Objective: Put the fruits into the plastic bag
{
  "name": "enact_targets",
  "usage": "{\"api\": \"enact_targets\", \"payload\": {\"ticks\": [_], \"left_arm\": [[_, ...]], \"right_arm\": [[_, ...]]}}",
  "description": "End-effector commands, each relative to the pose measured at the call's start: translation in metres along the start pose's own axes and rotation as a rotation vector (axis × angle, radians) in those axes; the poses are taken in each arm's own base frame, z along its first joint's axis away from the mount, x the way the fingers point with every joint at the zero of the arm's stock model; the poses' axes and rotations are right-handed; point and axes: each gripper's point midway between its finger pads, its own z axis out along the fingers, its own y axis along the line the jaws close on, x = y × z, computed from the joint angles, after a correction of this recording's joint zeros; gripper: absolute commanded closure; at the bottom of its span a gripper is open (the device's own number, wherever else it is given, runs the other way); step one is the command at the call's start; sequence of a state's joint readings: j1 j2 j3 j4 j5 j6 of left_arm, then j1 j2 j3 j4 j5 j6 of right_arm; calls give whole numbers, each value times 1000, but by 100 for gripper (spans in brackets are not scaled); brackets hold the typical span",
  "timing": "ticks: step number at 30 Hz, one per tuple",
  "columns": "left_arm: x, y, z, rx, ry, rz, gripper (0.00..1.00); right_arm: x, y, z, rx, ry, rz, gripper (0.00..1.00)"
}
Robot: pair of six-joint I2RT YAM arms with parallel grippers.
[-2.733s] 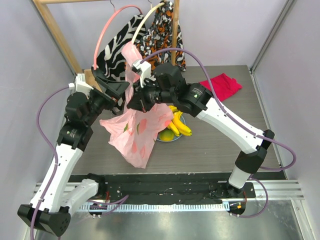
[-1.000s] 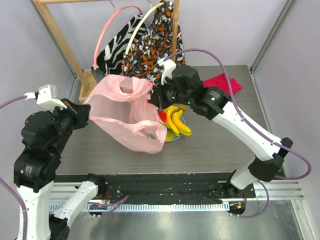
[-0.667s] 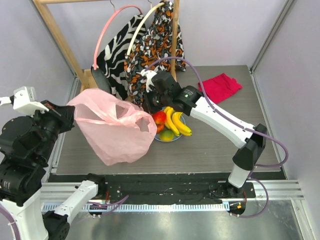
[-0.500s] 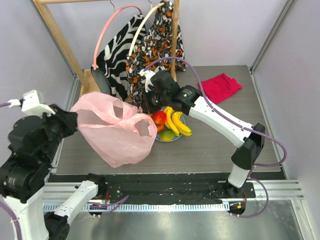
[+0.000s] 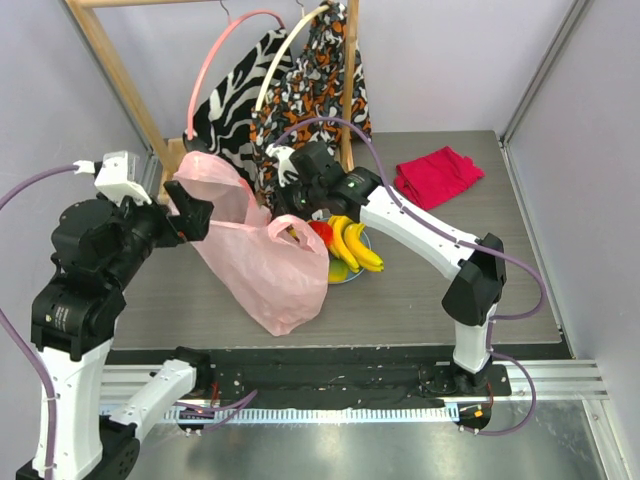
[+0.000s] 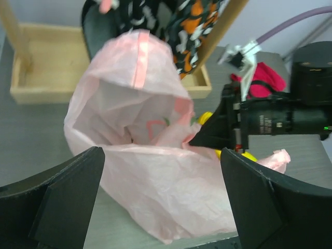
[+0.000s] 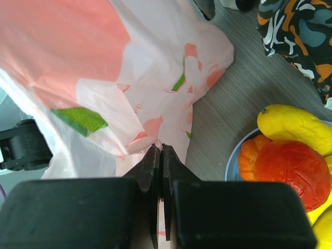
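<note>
Got the bag (image 5: 265,270) slumped on the left half of the table (image 5: 420,290), bottom close to the front edge, mouth gaping up toward the back left corner. Looks pale pink and crinkly, with darker prints down the side.

Pinched at its right rim by the right gripper (image 7: 160,155), clamped tight on a fold of the plastic, super clear on that wrist cam.

Seeing the left gripper (image 5: 190,215) up by the bag's left side near the mouth, spread wide and gripping nothing. On its own cam, just two black fingers (image 6: 65,199) framing the open bag.

Then the fruit, all sitting on the blue plate (image 5: 352,279) about mid-table, tucked right against the bag's right side:
- bananas (image 5: 356,245) along the right of the plate
- apple (image 5: 321,231) toward the back
- orange (image 7: 248,155) squeezed in beside the apple
- green-yellow fruit (image 5: 338,268) at the front

Can't tell if the bag actually touches the plate or only overlaps it from above.

Further out: red cloth (image 5: 440,172) near the back right corner, well away from everything. Patterned garments (image 5: 310,90) hanging off a wooden rack (image 5: 110,70) along the back left.
</note>
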State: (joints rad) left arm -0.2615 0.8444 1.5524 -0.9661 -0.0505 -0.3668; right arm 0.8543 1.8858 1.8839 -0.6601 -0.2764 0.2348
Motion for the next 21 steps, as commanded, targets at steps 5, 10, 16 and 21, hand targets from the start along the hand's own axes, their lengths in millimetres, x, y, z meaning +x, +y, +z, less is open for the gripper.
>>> {"api": "enact_targets", "payload": {"ticks": [5, 10, 16, 21], "left_arm": [[-64, -18, 12, 95, -223, 337, 0], [-66, -8, 59, 17, -152, 364, 0], [-80, -14, 86, 12, -131, 349, 0], [-70, -13, 93, 21, -38, 391, 0]], "right_arm": [[-17, 15, -9, -81, -44, -52, 99], [-16, 17, -11, -96, -38, -54, 99], [-17, 19, -14, -101, -41, -59, 99], [-18, 19, -15, -99, -45, -66, 99]]}}
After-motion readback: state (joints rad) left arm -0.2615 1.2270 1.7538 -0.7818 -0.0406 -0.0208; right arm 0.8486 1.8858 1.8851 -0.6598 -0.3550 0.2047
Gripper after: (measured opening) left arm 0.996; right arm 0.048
